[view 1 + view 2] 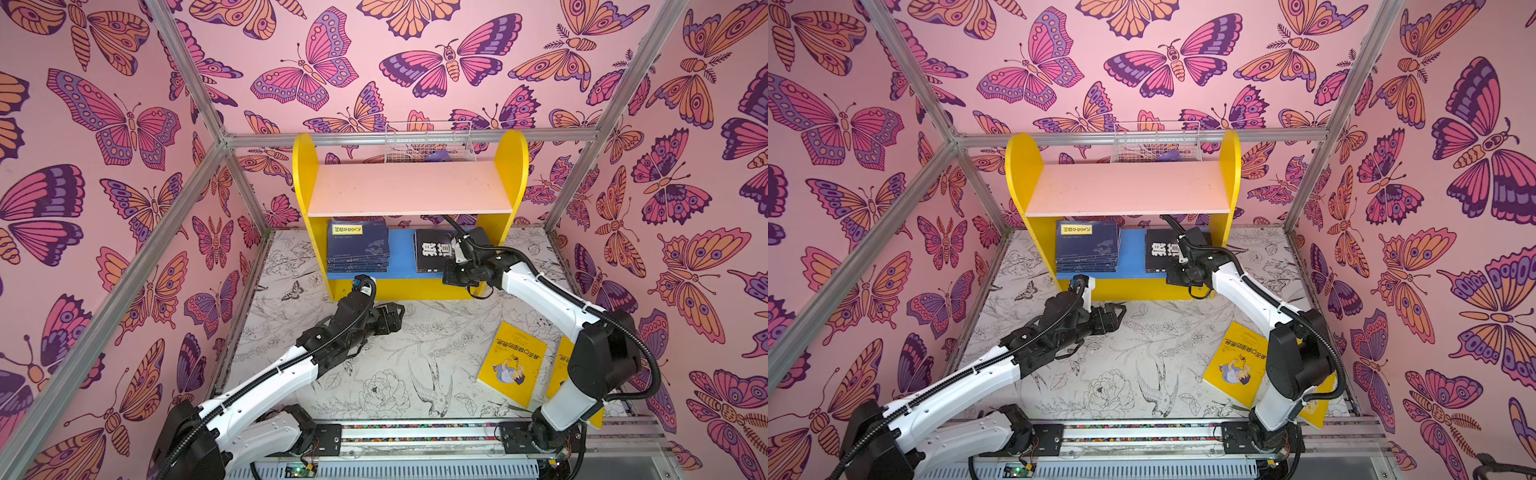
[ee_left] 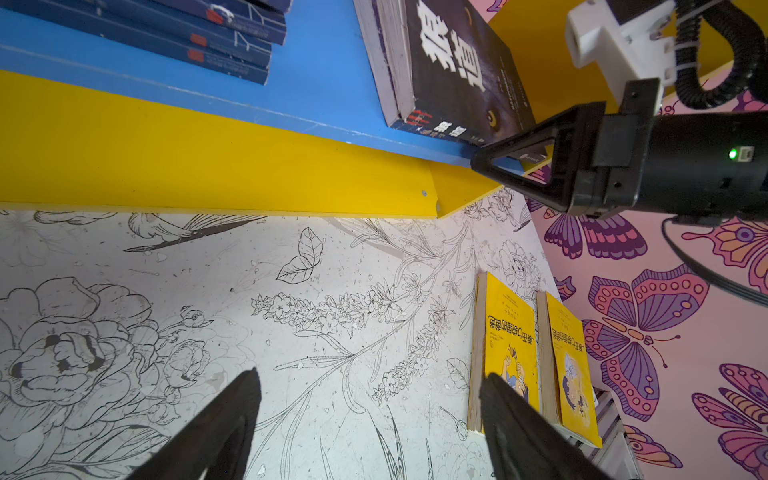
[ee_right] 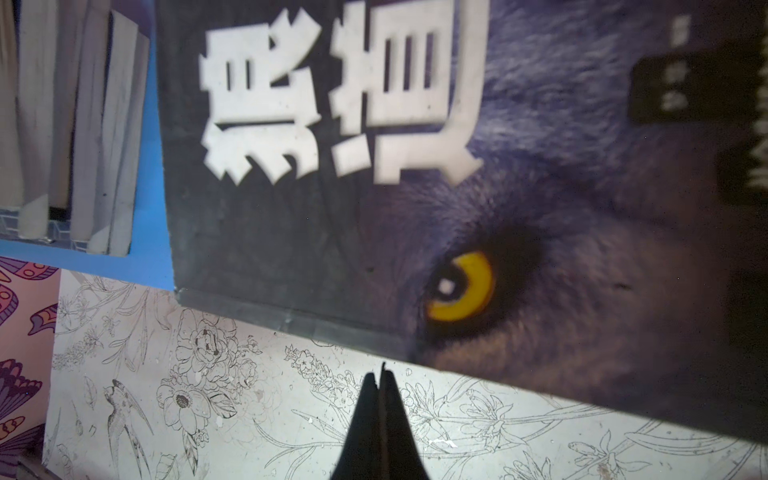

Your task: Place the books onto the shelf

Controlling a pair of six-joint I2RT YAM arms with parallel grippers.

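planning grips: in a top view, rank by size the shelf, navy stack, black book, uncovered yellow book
1. shelf
2. yellow book and navy stack look alike; yellow lies nearer the camera, so unsure
3. black book, partly hidden

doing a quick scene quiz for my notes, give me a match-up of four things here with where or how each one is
1 navy books
2 wolf-cover book
3 yellow books
4 right gripper

a flat on the table
b fingers shut
c stacked at the left end of the blue board
d at the right end of the blue board

Pairs: 1-c, 2-d, 3-a, 4-b
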